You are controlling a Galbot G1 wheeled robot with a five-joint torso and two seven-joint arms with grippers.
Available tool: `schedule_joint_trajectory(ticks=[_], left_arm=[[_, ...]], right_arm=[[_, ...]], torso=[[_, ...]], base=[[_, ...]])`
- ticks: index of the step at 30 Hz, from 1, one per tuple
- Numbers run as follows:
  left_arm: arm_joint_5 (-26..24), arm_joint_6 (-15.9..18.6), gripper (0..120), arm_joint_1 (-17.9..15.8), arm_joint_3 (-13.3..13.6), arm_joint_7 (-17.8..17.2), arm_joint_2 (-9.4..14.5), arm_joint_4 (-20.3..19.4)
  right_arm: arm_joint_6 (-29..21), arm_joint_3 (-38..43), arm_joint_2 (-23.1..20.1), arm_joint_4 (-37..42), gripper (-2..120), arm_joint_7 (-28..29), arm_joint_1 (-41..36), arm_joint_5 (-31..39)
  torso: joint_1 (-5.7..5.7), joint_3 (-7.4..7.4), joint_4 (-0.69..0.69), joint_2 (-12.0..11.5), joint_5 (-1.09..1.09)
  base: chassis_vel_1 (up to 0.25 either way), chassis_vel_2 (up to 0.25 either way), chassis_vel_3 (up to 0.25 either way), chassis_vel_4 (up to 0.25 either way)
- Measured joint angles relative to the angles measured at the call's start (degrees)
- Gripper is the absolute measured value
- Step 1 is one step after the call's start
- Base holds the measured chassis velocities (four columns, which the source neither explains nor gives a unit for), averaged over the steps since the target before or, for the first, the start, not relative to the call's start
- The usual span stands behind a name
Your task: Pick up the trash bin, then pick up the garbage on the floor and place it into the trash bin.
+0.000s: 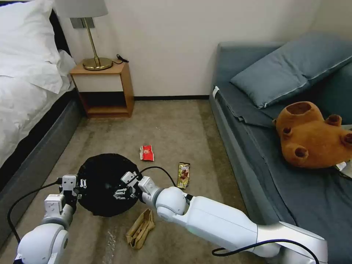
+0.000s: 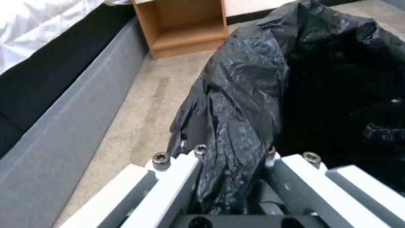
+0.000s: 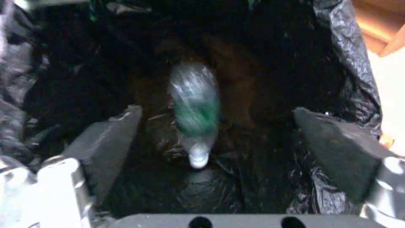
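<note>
The black crinkly plastic bag [image 2: 245, 95] hides the bin's white wall and the left gripper's fingertips, while the clear green-labelled plastic bottle [image 3: 195, 110] inside shows only as a blur.

Bedroom, hotel-style. Evidence: bed with white duvet and pillow [image 1: 25, 69] on a dark grey upholstered base along the left; small open wooden nightstand [image 1: 102, 90] carrying a brass-stemmed table lamp [image 1: 91, 35]; grey-blue daybed sofa [image 1: 278, 154] on the right with a matching cushion [image 1: 289, 69] and a brown plush toy [image 1: 311, 135]; beige short-pile carpet [image 1: 176, 124]; plain off-white wall.
</note>
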Motion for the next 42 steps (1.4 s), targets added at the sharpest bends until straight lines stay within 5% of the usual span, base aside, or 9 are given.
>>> schedule_joint_trajectory(ticks=[4, 11, 23, 42], left_arm=[[0.0, -0.2, 4, 0.2, -0.4, 0.0, -0.1, 0.0], [0.0, -1.2, 4, 1.6, -3.7, 0.4, -0.1, -0.1], [-0.6, -4.1, 4, 6.4, -9.7, 2.0, -0.3, -0.1], [-3.3, -6.4, 4, 13.7, -16.9, 3.7, -0.7, -1.4]], right_arm=[[-0.8, 0.3, -0.1, 1.5, 99, 1.1, 0.0, 0.7], [-8.0, 1.5, -0.1, 4.9, 100, 19.4, 0.9, 12.5], [-13.8, 2.1, -1.2, 1.7, 100, 36.4, -6.0, 16.8], [-10.8, 3.6, 5.2, -13.2, 100, 31.5, -14.2, 4.1]], torso=[[0.00, 0.00, 0.00, 0.0, 0.00], [0.00, 0.00, 0.01, 0.0, 0.00], [0.00, 0.00, 0.00, 0.0, 0.00], [0.00, 0.00, 0.00, 0.0, -0.01]], base=[[0.000, 0.000, 0.000, 0.000], [0.000, 0.000, 0.000, 0.000], [0.000, 0.000, 0.000, 0.000], [0.000, 0.000, 0.000, 0.000]])
